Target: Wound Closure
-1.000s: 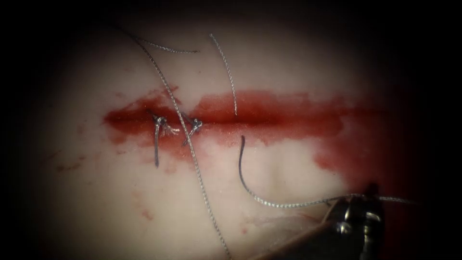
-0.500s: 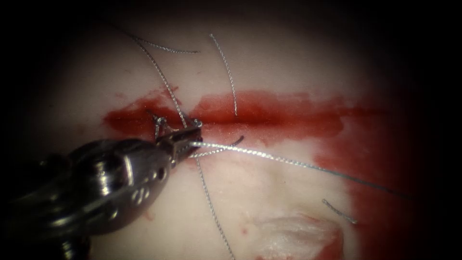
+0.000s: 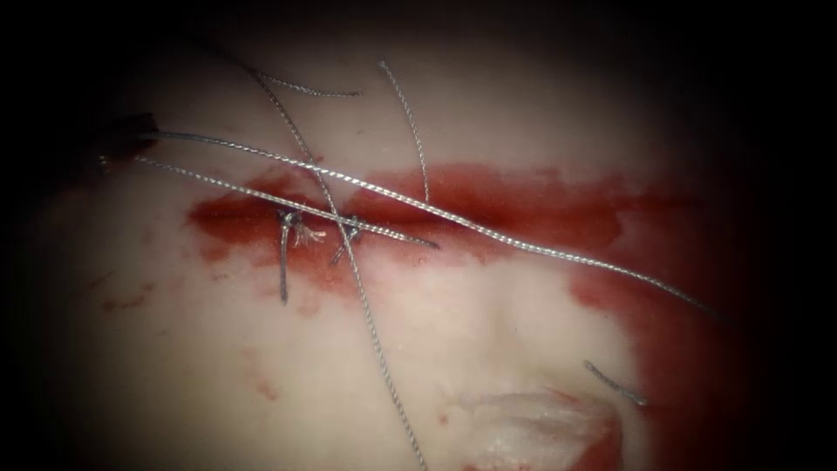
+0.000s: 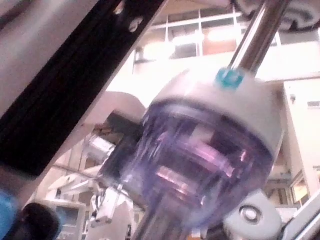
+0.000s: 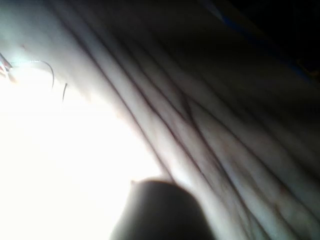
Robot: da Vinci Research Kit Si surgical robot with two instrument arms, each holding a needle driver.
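At the far left of the endoscope view a dark tool tip [image 3: 131, 131] of the left arm meets two taut strands of grey braided thread [image 3: 392, 194]; how its jaws stand cannot be told. The strands run right across the red horizontal cut [image 3: 488, 205] in the pale tissue [image 3: 488, 340]. Two knotted stitches [image 3: 292, 222] sit at the cut's left part. A short cut thread end [image 3: 615, 384] lies right.

Braided, metallic-sheened thread [image 3: 453, 218] over moist, glossy tissue [image 3: 488, 331]
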